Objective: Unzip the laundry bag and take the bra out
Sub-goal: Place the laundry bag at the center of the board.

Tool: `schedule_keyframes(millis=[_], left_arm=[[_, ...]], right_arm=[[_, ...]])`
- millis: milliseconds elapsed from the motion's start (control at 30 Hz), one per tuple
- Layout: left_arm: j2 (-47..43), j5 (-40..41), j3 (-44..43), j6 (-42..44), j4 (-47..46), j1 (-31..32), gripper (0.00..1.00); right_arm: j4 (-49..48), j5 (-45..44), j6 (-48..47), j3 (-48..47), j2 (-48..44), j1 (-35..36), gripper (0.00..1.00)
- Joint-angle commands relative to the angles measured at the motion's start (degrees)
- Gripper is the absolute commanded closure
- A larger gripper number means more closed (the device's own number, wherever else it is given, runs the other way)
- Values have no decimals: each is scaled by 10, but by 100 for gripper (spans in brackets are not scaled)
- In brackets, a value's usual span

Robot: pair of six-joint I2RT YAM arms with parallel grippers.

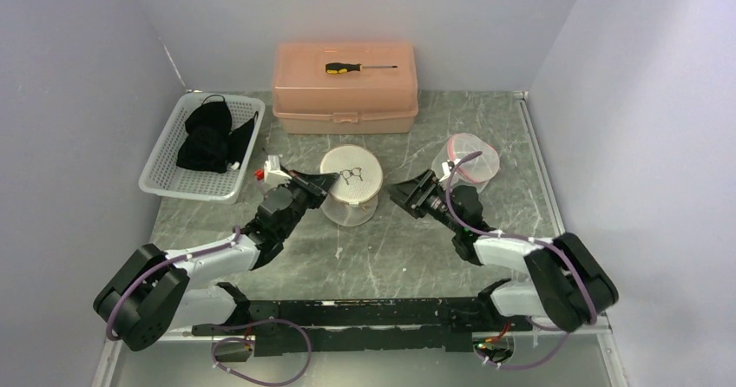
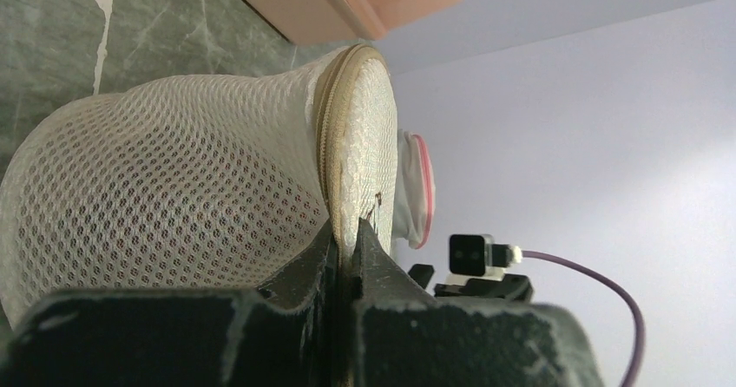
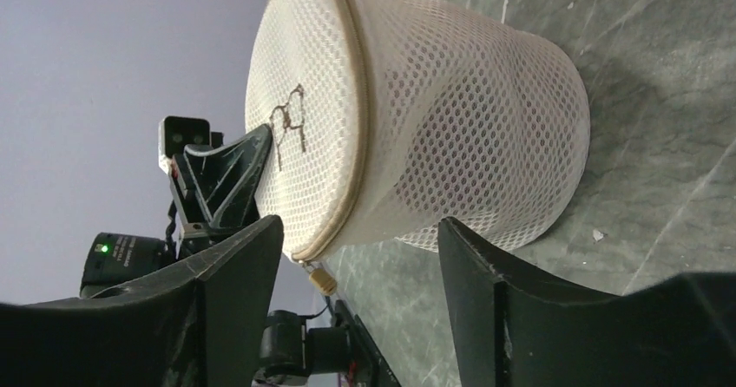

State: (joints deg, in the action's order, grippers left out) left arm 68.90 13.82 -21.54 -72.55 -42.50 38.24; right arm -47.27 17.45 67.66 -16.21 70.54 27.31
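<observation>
Left gripper (image 2: 347, 231): jaws pinched tight on the top rim of the laundry bag (image 2: 174, 205), clamping the mesh right at the zipper (image 2: 325, 127) seam. The bag body bulges off to one side of the jaws, and the lid face sits on the other.

Right gripper (image 3: 360, 226): jaws spread wide with nothing between them, not touching anything. The laundry bag stands just beyond the fingertips, on the opposite side from the left jaws. The zipper pull (image 3: 323, 280) hangs at the lid's rim, just past the one fingertip. The zip looks shut all round, and I can't tell the contents through the mesh.

The bag sits upright on the table (image 1: 382, 257), between the two grippers. Farther out past the right jaws is a second mesh bag (image 1: 473, 161) with a pink rim. Past the left jaws is a basket (image 1: 161, 166) holding dark clothes. Farthest away is a toolbox (image 1: 345, 101) with a screwdriver (image 1: 358, 68) on its lid.
</observation>
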Motion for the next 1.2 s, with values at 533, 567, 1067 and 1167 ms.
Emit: schedule_keyframes(millis=[533, 567, 1067, 1167], left_arm=[[-17, -18, 16, -9, 19, 2, 97], [-23, -20, 12, -4, 41, 2, 96], [-193, -87, 49, -3, 240, -4, 31], [-196, -117, 66, -32, 224, -4, 33]], right_arm=[[-298, 79, 107, -48, 227, 22, 63], [-306, 84, 110, -51, 237, 23, 67], [-283, 76, 118, -41, 239, 8, 100], [-276, 66, 120, -42, 233, 9, 100]])
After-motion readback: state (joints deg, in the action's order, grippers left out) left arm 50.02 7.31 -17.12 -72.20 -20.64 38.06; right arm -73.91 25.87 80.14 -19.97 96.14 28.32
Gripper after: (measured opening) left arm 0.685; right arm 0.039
